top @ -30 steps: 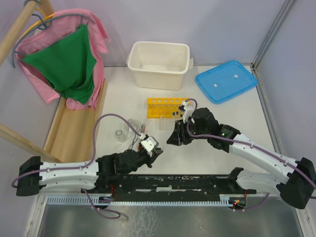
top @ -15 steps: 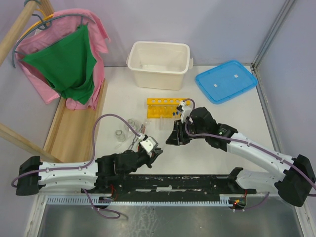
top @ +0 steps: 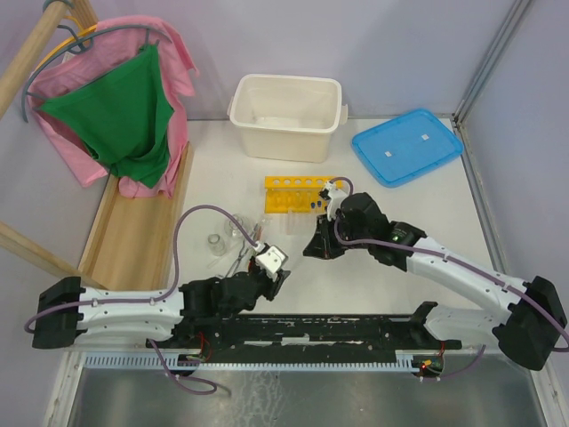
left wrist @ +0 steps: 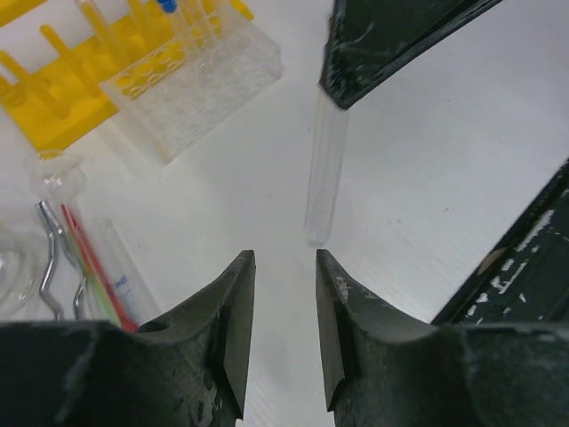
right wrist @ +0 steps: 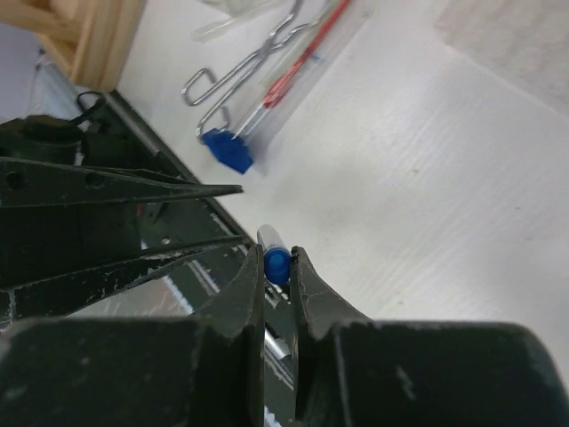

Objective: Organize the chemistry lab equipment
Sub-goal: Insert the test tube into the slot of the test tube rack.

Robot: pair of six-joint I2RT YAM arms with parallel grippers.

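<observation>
Two white-shelled robot arms with black joints and bases, the left arm (top: 116, 307) and the right arm (top: 464, 277), each trailing a purple cable (top: 174, 242) and ending in scuffed black tapered fingers, the left end effector (left wrist: 284, 262) and right end effector (right wrist: 277, 260)

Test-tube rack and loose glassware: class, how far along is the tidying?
Done: a few blue-capped tubes sit in the clear rack. In hand: the right gripper pinches another tube; the left gripper is open. Left: flasks, tongs and red rod lie loose.

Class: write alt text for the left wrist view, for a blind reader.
A clear tube juts from the right gripper toward the open, empty left gripper. A yellow rack, tongs and a red rod lie at left.
</observation>
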